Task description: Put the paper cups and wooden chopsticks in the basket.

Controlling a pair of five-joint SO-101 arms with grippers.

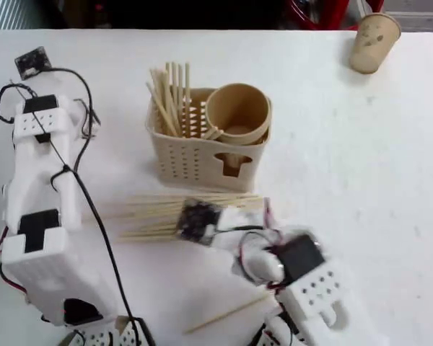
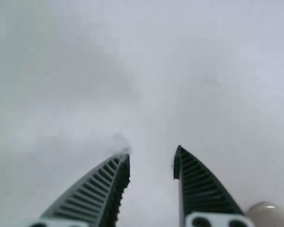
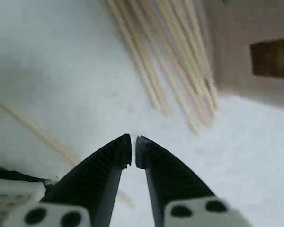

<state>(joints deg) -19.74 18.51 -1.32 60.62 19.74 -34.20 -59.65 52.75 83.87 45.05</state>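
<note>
A perforated beige basket stands mid-table and holds a paper cup and several upright wooden chopsticks. A second paper cup lies tilted at the far right. A loose bundle of chopsticks lies on the table just in front of the basket. My right gripper is shut with nothing in it, hovering just short of that bundle, with the basket wall behind. My left gripper is open over bare table at the far left.
A single chopstick lies apart near the front edge beside the right arm, seen too in the right wrist view as a chopstick. The left arm's cables trail across the table on the left.
</note>
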